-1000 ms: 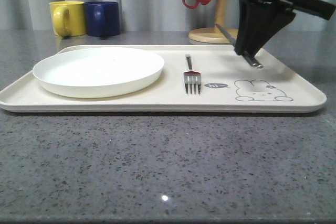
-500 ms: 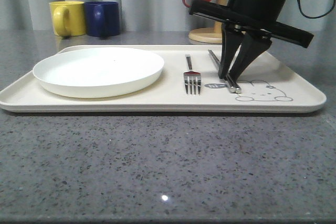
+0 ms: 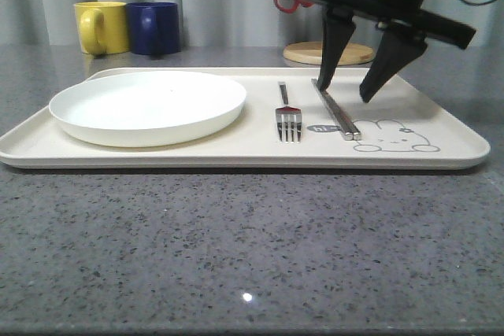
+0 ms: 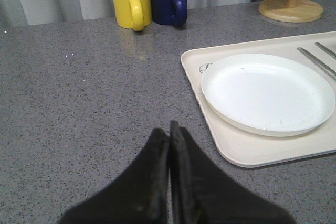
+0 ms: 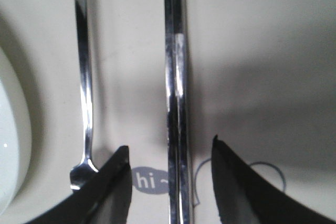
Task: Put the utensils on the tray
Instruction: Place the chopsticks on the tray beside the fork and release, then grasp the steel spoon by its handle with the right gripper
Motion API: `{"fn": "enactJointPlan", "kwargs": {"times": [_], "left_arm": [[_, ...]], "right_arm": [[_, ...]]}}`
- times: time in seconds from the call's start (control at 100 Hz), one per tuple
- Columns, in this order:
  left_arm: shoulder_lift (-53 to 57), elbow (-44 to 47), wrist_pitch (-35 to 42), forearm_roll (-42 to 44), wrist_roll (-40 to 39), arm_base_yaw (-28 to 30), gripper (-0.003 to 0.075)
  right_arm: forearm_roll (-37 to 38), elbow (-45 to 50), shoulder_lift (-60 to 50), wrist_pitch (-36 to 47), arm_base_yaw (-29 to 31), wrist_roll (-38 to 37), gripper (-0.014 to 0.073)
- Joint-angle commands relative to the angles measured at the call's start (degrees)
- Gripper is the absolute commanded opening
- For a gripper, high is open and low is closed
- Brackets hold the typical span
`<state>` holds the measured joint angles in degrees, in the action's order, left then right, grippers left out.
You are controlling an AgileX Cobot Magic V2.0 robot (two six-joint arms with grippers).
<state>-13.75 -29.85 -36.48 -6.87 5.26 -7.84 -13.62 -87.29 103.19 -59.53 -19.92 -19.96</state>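
I see the tray (image 3: 441,127) spanning the table (image 3: 236,249), the white plate (image 3: 147,105) toward its nine o'clock end. My right gripper (image 3: 346,92) hangs over the tray's three o'clock half, jaws spread wide, holding nothing. My left gripper (image 4: 169,129) sits off the tray, jaws pressed together, empty. The chopsticks (image 3: 336,109) lie flat together beneath the right gripper, the fork (image 3: 287,112) just beside them at nine o'clock.

tray (image 3: 441,127) cream, grey rabbit | chopsticks (image 3: 337,111) silver | mug (image 3: 101,27) yellow
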Motion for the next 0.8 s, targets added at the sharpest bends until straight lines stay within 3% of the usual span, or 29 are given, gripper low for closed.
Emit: {"fn": "enactJointPlan", "kwargs": {"times": [0.0,0.16,0.33,0.79], "left_arm": [[-0.6,-1.5,4.4,-0.7,-0.6,-0.4,-0.0019],[-0.6,-1.5,4.4,-0.7,-0.6,-0.4,-0.0019],[-0.6,-1.5,4.4,-0.7,-0.6,-0.4,-0.0019],[-0.6,-1.5,4.4,-0.7,-0.6,-0.4,-0.0019]], "right_arm": [[4.6,-1.5,-6.8,1.0,0.0,0.1,0.0372],[18.2,-1.5,-11.6,-2.5,1.1,0.1,0.0372],[27.3,-1.5,-13.8,-8.8,6.9,1.0,0.0372],[21.7,-1.5,-11.4,-8.4,31.0,14.2,0.0372]]}}
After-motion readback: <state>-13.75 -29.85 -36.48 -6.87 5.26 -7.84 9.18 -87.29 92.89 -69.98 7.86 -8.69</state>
